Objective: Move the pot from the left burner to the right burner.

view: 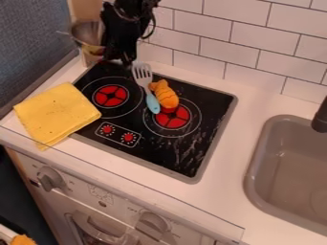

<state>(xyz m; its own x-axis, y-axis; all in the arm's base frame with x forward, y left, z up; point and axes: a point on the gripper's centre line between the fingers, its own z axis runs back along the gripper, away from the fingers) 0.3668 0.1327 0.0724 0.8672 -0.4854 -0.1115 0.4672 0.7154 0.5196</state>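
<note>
Camera view: pot [83, 32] of shiny metal, round and bowl-like, thin handle out to the left. Spatula [142, 74] with flat slotted metal head, smooth pale blue handle. Orange toy [166, 95], rounded, dark stripes across it. Yellow cloth [57, 112], soft, roughly square, small dark specks. Gripper [121, 61] black, hanging at upper left over the back edge of the stovetop [207, 115]. Cannot tell whether it stands apart, together or clamped on the pot. Pot lies just beside it, on the picture's left and partly behind it, beyond the stovetop's back left corner and off both burners. Left burner [110, 95] and right burner [172, 117] are red discs in pale rings on glossy black, scuffed at right. Toy's near end overlaps the right burner; spatula lies between burners, against or just beside the toy. Cloth overlaps the stovetop's left edge onto white counter [220, 167]. Grey sink [256, 158] and black faucet [321, 117] at right. White brick-shaped tiles [239, 36] behind, textured blue-grey wall [32, 38] at left. Light oven front below, round knobs.
</note>
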